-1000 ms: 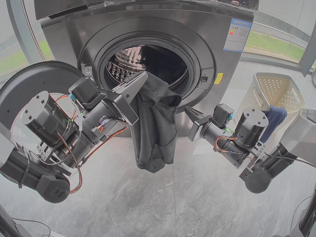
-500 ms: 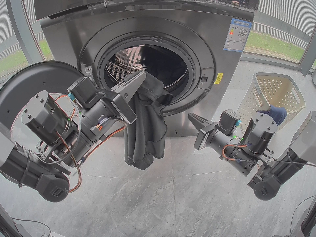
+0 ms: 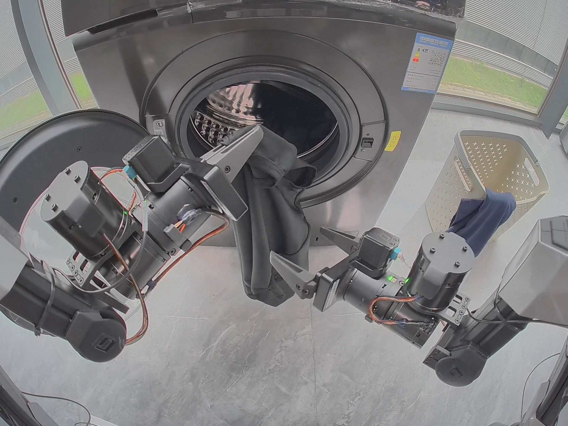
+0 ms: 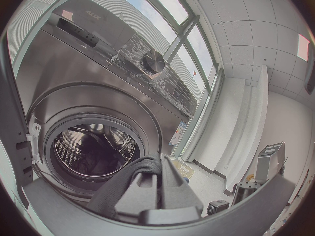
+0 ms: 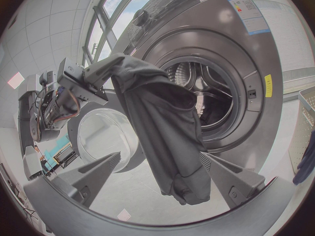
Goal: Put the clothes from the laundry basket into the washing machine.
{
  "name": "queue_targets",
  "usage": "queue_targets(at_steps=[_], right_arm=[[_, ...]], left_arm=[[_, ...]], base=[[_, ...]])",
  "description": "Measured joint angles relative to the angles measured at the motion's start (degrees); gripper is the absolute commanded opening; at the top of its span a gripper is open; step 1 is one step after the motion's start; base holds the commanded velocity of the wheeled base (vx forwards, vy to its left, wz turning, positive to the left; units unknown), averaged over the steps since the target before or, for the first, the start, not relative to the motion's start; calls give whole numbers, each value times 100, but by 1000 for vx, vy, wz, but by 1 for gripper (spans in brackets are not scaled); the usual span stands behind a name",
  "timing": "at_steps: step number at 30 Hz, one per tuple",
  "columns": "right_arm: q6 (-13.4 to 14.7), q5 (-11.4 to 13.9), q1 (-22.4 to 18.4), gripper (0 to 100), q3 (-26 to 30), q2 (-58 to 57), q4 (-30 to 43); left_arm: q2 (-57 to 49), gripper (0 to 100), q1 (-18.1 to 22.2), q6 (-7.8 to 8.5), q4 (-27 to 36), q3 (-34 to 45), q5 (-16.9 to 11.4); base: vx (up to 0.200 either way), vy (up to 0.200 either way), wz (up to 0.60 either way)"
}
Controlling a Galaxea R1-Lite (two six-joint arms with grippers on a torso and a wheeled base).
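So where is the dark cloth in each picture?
Head view: the dark cloth hangs mid-picture from the left gripper.
Left wrist view: bunched in that gripper, before the drum opening.
Right wrist view: hanging between the open fingers of the right gripper.
Shared landmark: the round drum opening.

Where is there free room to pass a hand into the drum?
Free: the right half of the drum opening, between the hanging dark garment and the rim. Crowded: the lower left, where the left gripper holds the garment, and its hem, flanked by the open right gripper.
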Motion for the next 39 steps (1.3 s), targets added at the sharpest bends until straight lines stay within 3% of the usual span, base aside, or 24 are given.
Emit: queue_targets(at_steps=[15, 16, 29, 39], right_arm=[[-84, -7, -273, 100, -1268, 965, 17], [-93, -2, -273, 0, -1312, 1009, 22], [-112, -16, -226, 0, -1752, 1324, -46], [-108, -134, -512, 0, -735, 463, 121]], left_arm=[[5, 0, -41, 2, -6, -9, 0], [5, 0, -41, 2, -9, -6, 0], [5, 0, -43, -2, -11, 0, 0], [5, 0, 5, -5, -4, -9, 0]], base=[[0, 0, 0], [0, 0, 0], [0, 0, 0], [0, 0, 0]])
